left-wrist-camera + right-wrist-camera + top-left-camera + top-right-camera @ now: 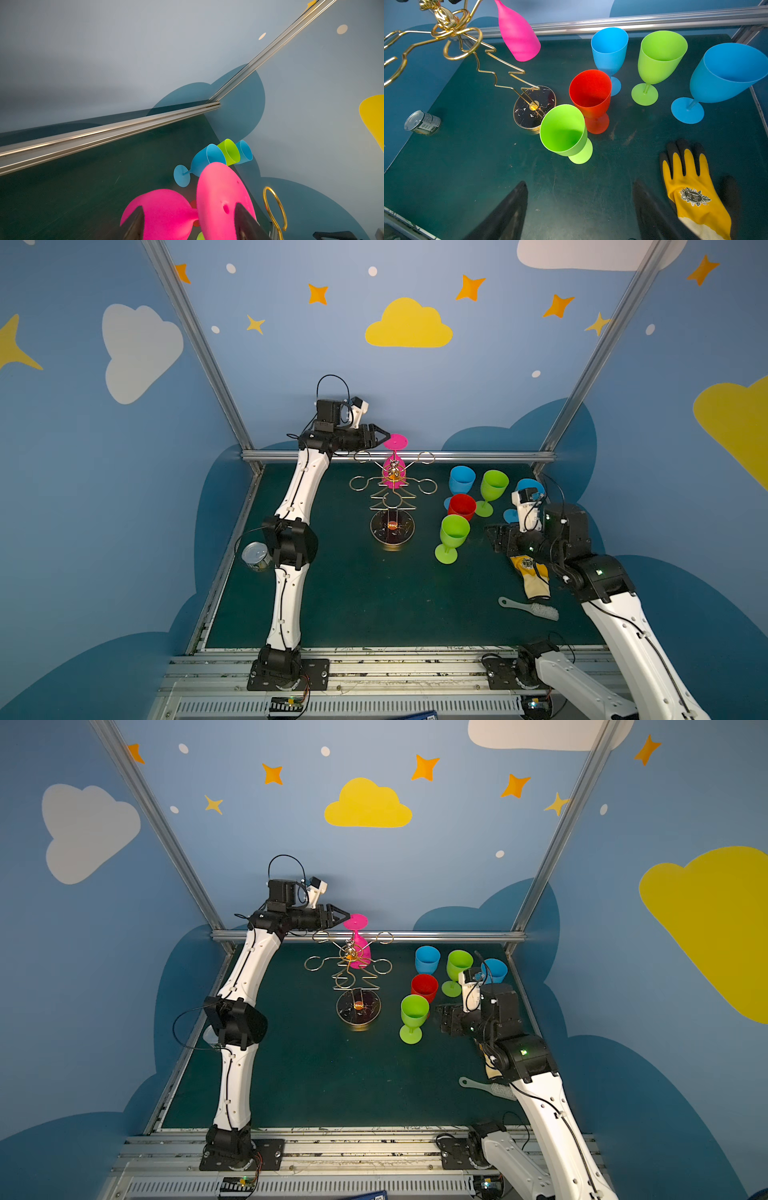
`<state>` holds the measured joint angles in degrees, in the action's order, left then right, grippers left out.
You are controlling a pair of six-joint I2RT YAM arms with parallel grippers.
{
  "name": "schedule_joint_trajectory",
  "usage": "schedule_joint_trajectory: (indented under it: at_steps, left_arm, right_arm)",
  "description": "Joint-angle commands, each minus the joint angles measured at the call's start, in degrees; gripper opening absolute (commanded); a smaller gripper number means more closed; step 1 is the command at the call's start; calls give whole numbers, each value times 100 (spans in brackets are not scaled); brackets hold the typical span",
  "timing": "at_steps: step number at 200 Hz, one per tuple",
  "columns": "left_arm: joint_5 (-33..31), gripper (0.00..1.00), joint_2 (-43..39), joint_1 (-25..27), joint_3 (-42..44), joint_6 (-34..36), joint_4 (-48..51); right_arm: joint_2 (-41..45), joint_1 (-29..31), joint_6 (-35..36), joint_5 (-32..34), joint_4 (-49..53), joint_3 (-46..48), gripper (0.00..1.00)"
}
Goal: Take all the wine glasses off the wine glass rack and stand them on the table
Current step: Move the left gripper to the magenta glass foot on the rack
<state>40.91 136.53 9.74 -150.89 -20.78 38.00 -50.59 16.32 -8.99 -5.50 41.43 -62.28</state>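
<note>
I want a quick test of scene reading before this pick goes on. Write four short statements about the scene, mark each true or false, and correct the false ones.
1. The pink wine glass hangs upside down on the wine glass rack. True.
2. The right gripper holds the red glass. False: it is open and empty, and the red glass stands on the table.
3. The left gripper straddles the pink glass's stem, jaws apart. True.
4. The yellow glove hangs on the rack. False: it lies on the table by the right gripper.
</note>
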Motion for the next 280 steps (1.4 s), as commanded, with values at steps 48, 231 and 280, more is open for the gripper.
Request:
schedule_joint_trajectory:
  at_steps: [48, 231, 280]
  left_arm:
    - [257, 52, 114, 28, -116, 79, 190]
    - [566, 21, 111, 64, -140, 347, 292]
    - [801, 8, 95, 37, -142, 4, 21]
  right_arm:
    - [87, -26, 9, 88, 102, 54, 78]
    - [91, -59, 45, 171, 102, 24, 78]
    - [126, -67, 51, 217, 102, 24, 78]
